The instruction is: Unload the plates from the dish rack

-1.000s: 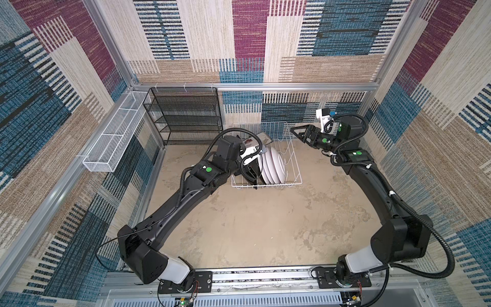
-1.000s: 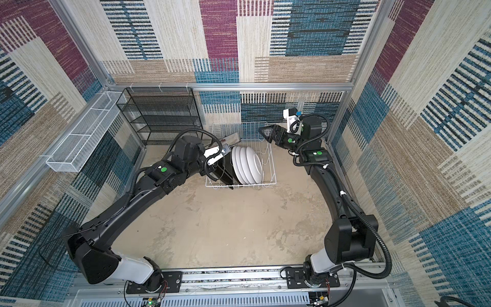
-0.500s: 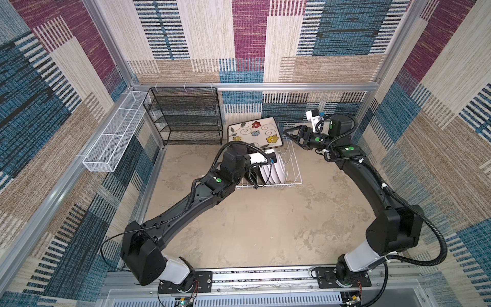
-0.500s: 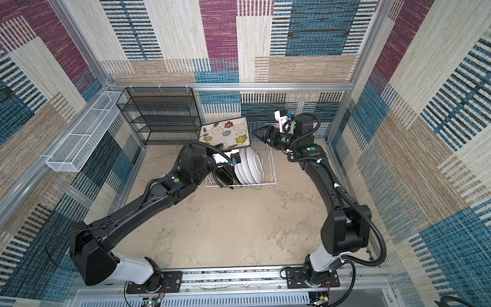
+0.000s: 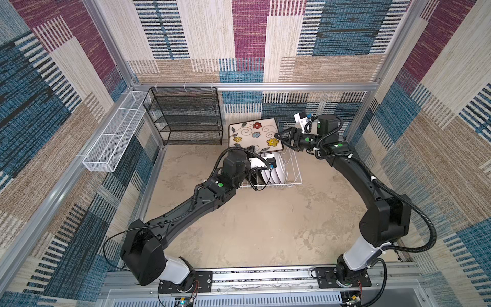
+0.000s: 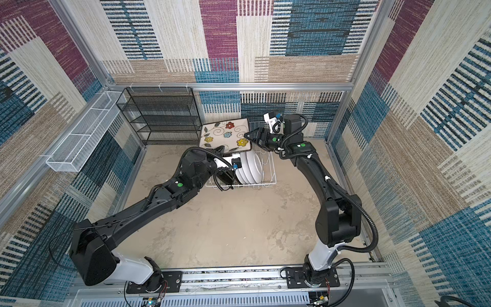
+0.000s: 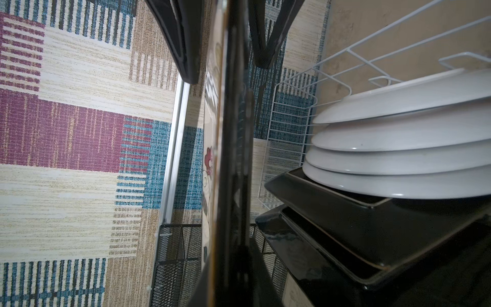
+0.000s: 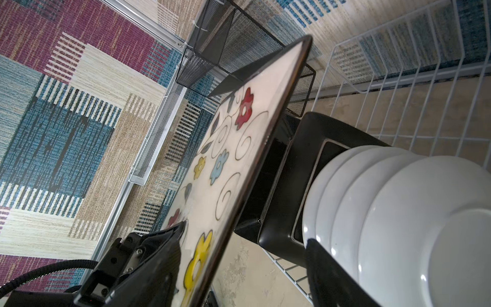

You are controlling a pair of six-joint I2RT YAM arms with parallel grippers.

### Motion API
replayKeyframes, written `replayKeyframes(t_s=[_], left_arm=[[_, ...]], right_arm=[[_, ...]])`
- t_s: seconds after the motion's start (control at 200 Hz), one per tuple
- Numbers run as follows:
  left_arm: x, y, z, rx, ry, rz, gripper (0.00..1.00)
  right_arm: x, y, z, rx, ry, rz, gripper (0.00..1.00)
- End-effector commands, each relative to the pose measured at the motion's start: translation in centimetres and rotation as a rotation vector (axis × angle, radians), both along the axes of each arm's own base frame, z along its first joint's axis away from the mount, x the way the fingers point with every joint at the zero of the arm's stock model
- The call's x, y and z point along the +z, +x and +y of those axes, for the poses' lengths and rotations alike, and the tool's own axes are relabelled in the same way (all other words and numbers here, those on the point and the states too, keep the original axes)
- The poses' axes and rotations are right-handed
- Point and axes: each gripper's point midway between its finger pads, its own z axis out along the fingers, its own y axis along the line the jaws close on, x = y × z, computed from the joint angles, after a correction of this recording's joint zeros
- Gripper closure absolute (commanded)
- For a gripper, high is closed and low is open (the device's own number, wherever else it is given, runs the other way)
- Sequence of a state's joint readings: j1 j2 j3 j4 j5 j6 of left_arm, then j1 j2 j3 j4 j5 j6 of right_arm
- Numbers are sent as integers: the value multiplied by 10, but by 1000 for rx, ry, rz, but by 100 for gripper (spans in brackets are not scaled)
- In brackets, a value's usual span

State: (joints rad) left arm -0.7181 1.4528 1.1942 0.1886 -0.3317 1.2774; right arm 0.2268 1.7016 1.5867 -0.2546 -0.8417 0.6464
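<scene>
My left gripper (image 5: 252, 149) (image 7: 228, 288) is shut on the near edge of a square plate (image 5: 254, 133) (image 6: 225, 134) (image 8: 231, 148), cream-faced with coloured flowers, held above the dish rack (image 5: 292, 170) (image 6: 269, 170). My right gripper (image 5: 277, 137) (image 8: 245, 235) is open and straddles the plate's right edge. One of its fingers (image 8: 164, 249) lies by the flowered face; the other stands apart from the black back. Several round white plates (image 6: 251, 170) (image 8: 398, 226) stand in the rack, with two black-backed square plates (image 7: 345, 226) beside them.
A black mesh shelf unit (image 5: 186, 117) stands against the back wall, just left of the held plate. A long white mesh basket (image 5: 114, 141) hangs on the left wall. Patterned walls enclose the beige floor (image 5: 265, 226) on three sides.
The left gripper has lifted the square plate out of the rack and tipped its face upward. The right gripper has moved left onto the plate's edge and its jaws have narrowed.
</scene>
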Motion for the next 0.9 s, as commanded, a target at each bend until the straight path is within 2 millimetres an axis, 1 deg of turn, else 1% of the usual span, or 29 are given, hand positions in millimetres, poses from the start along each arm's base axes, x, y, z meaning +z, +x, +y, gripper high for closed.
replayKeyframes(t_s=[0.0, 0.255, 0.366, 0.421, 0.556, 0.751, 0.891], left_arm=[[55, -2, -4, -25, -112, -188, 100], [51, -6, -15, -57, -102, -214, 100], [49, -5, -17, -57, -97, -222, 100], [48, -4, -17, -56, -98, -223, 100], [47, -3, -17, -56, -101, -218, 100], [44, 1, -17, -38, -99, -221, 100], [43, 2, -16, -33, -111, -218, 100]], right_arm=[[9, 2, 5, 8, 10, -1, 31], [1, 8, 16, 35, 18, 51, 39], [-5, 9, 21, 48, 12, 75, 42], [-4, 9, 22, 54, 13, 76, 44], [0, 8, 23, 61, 26, 69, 56], [1, 6, 25, 80, 42, 82, 73], [9, 8, 26, 81, 56, 66, 86]])
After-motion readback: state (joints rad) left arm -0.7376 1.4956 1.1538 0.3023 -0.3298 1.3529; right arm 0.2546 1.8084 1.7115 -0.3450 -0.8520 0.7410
